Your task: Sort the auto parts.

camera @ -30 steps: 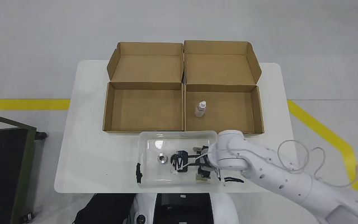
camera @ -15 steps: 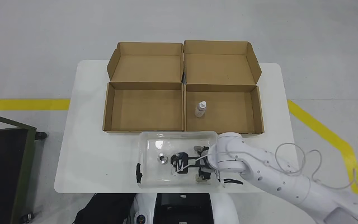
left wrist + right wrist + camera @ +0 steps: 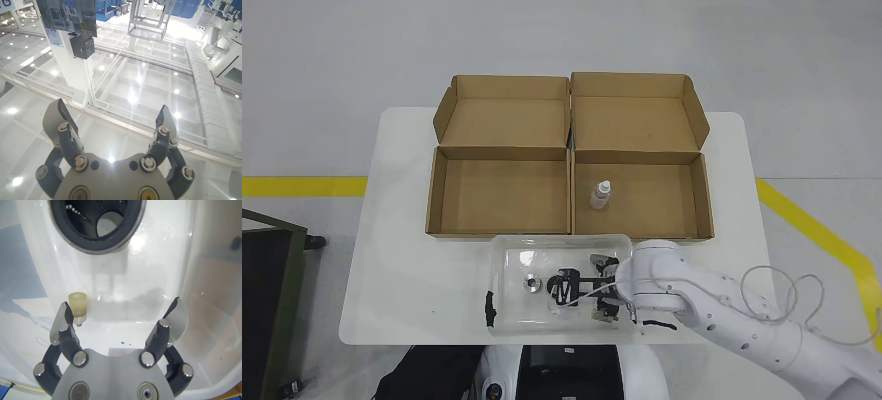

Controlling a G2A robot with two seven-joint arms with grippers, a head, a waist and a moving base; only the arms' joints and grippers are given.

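You're at the pick; your right gripper [image 3: 121, 303] sits jaws apart in the clear bin [image 3: 560, 237], pale bushing [image 3: 77, 303] just beside one finger [image 3: 65, 314]; centre it, then close; left gripper [image 3: 113, 108] spread, empty

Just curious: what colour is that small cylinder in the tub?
Pale yellow cylinder, clearest in right wrist view.
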